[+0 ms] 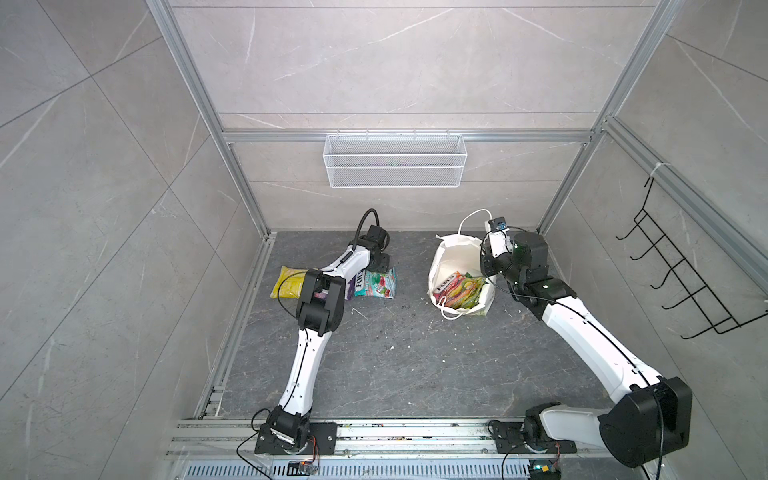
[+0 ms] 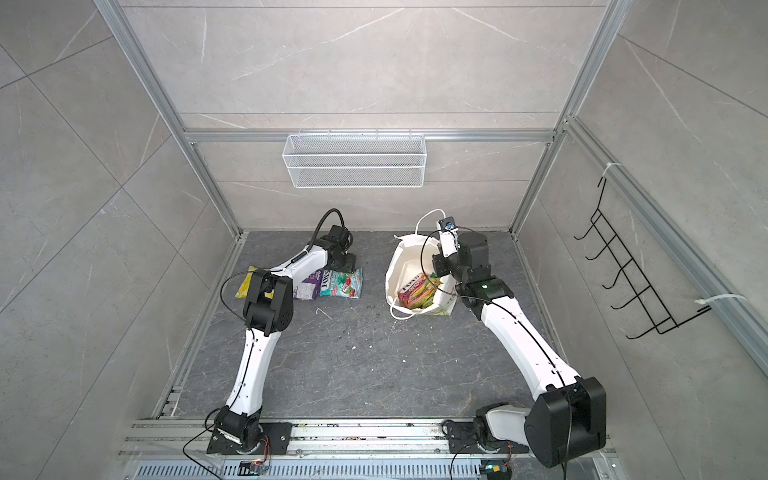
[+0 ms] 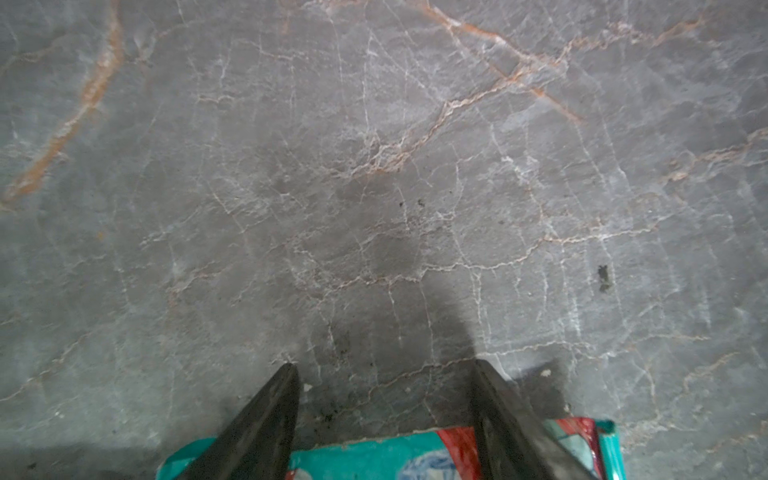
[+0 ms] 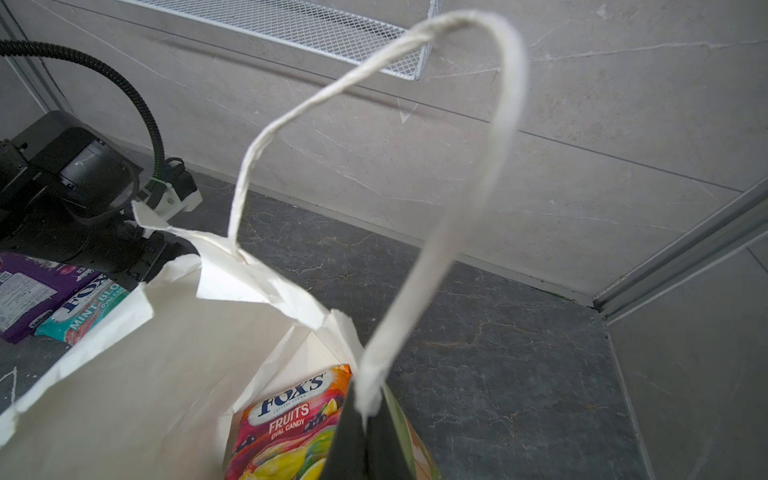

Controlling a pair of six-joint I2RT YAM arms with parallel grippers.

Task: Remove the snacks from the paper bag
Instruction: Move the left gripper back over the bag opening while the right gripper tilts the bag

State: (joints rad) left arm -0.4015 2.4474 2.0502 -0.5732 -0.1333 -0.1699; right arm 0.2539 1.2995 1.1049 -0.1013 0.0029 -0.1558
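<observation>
Jaws spread, left gripper (image 3: 384, 365) over teal-red packet (image 3: 374, 457) (nothing pinched); right gripper (image 4: 368, 411) clamped on paper bag (image 4: 124, 395) rim.

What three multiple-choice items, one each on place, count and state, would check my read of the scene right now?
1. Relative to the bag, the teal packet lies:
A. inside it
B. outside, on the table beside the purple packet
C. underneath it
2. Packets seen outside the bag:
A. one
B. five
C. three
3. The right gripper is:
A. shut on the bag's rim
B. open above the table
C. shut on a packet
Answers: B, it lies flat on the table by the purple one; C, the yellow packet, purple and teal show there; A, its jaws pinch the rim in the right wrist view.
</observation>
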